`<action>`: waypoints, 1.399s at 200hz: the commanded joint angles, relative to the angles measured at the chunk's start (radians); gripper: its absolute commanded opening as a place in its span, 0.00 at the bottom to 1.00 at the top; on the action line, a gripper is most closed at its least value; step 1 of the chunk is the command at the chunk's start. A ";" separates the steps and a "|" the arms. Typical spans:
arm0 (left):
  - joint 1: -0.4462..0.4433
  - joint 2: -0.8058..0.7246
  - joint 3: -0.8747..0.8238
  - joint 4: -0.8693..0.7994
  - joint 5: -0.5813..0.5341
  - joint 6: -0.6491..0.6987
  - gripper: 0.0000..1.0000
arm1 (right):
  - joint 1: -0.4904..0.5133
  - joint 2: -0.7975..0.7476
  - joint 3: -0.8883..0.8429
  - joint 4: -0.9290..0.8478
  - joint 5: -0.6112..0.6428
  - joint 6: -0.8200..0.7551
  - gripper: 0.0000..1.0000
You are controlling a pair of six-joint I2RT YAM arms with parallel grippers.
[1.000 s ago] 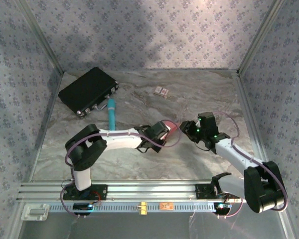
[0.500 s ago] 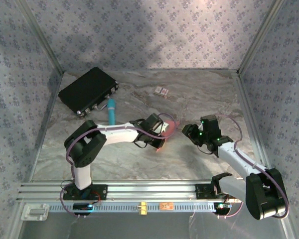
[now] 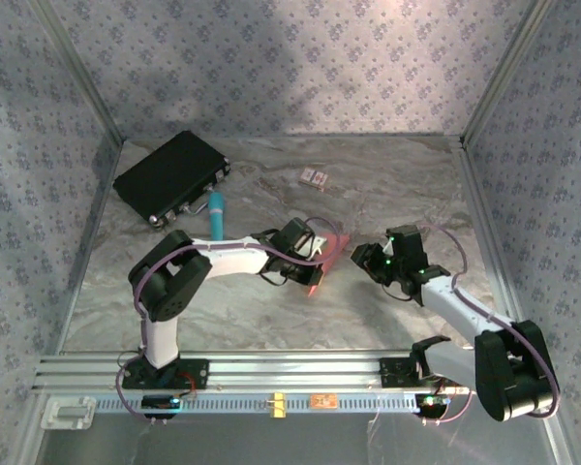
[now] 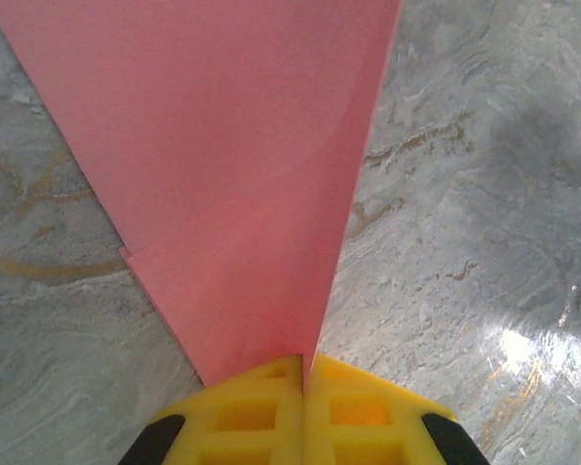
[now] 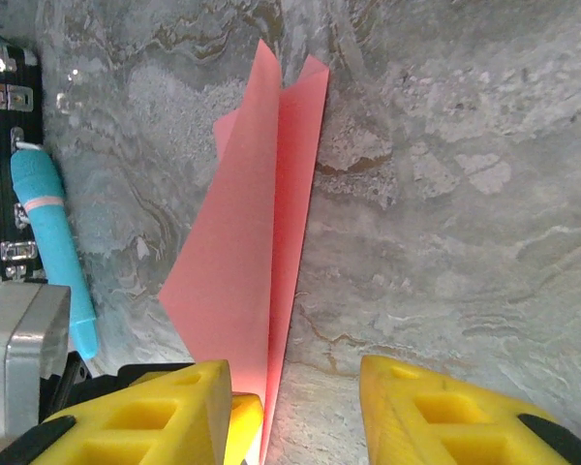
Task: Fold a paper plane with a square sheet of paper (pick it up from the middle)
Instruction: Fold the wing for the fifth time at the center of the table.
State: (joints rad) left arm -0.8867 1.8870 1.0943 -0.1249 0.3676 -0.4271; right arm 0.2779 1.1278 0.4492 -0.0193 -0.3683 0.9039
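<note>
Paper plane [image 3: 335, 246] looks mostly folded into a dart, pinched in the closed left jaws over mid-counter, right jaws half-open just beside it and empty; probably only final creasing left.

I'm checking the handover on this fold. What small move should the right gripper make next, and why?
Probably ease the right gripper forward and close it on the pink paper. Its jaws stand open with the folded paper lined up between them, while the left gripper is shut on the paper's narrow end, so a second grip seems needed to work the fold.
</note>
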 commanded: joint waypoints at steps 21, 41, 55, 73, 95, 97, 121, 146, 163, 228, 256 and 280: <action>0.014 0.020 -0.034 0.063 0.063 -0.034 0.02 | 0.036 0.036 -0.007 0.091 -0.018 -0.081 0.35; 0.018 0.025 -0.059 0.104 0.081 -0.062 0.01 | 0.056 0.043 -0.014 0.126 0.000 -0.123 0.34; 0.019 0.026 -0.078 0.136 0.089 -0.082 0.01 | 0.067 0.053 -0.016 0.138 0.008 -0.144 0.33; 0.024 0.023 -0.091 0.156 0.097 -0.092 0.00 | 0.075 0.065 -0.015 0.162 -0.006 -0.162 0.32; 0.034 0.018 -0.105 0.177 0.114 -0.106 0.00 | 0.085 0.081 -0.006 0.168 -0.017 -0.188 0.31; 0.035 0.019 -0.106 0.180 0.117 -0.108 0.00 | 0.086 0.083 -0.006 0.168 -0.017 -0.190 0.30; 0.046 0.019 -0.125 0.230 0.167 -0.131 0.00 | 0.087 0.108 0.000 0.187 -0.060 -0.211 0.30; 0.051 0.027 -0.131 0.253 0.189 -0.135 0.00 | 0.089 0.137 0.006 0.201 -0.093 -0.211 0.30; 0.058 0.032 -0.138 0.272 0.202 -0.146 0.00 | 0.091 0.154 0.010 0.223 -0.122 -0.211 0.30; 0.096 0.066 -0.176 0.396 0.313 -0.228 0.00 | 0.104 0.246 0.046 0.254 -0.207 -0.224 0.29; 0.110 0.067 -0.189 0.420 0.332 -0.258 0.00 | 0.107 0.278 0.055 0.272 -0.220 -0.227 0.25; 0.112 0.076 -0.199 0.432 0.338 -0.275 0.00 | 0.110 0.309 0.073 0.276 -0.235 -0.234 0.22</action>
State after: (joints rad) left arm -0.7845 1.9354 0.9115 0.2661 0.6701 -0.6743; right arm 0.3805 1.4086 0.4858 0.2367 -0.5667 0.6922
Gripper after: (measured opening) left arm 0.052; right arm 0.236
